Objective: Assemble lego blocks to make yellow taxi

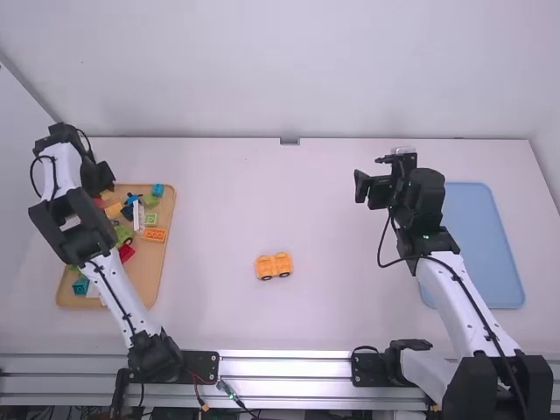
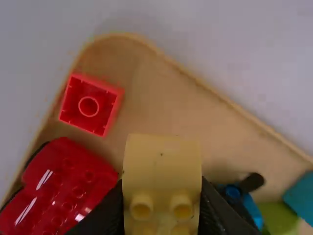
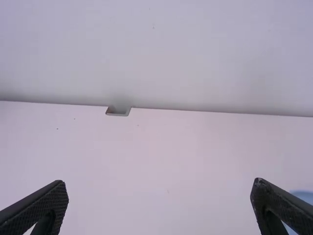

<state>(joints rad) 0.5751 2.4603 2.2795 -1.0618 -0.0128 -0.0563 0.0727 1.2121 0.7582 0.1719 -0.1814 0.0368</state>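
- High view: the left arm hides much of the wooden tray (image 1: 165, 254), and what lies beneath the arm is hard to make out.
- The right arm covers part of the blue tray's (image 1: 503, 271) near side; at the right wrist view's edge that tray is cut off.
- In the left wrist view, a yellow block (image 2: 161, 161) hides the tray floor behind it; the green piece (image 2: 276, 218) is blurred, the red toy car (image 2: 61, 183) cut off.
- The left gripper (image 1: 106, 182), over the wooden tray's far end, grasps the yellow block between its fingers.
- The right gripper (image 1: 369, 178) is released, its fingers wide apart, above the table near the blue tray.
- The yellow-orange toy car (image 1: 274, 266) stands on the table between the trays.
- The wooden tray holds mixed pieces: a red block (image 2: 76, 103), a teal block (image 1: 157, 190), an orange block (image 1: 155, 234).
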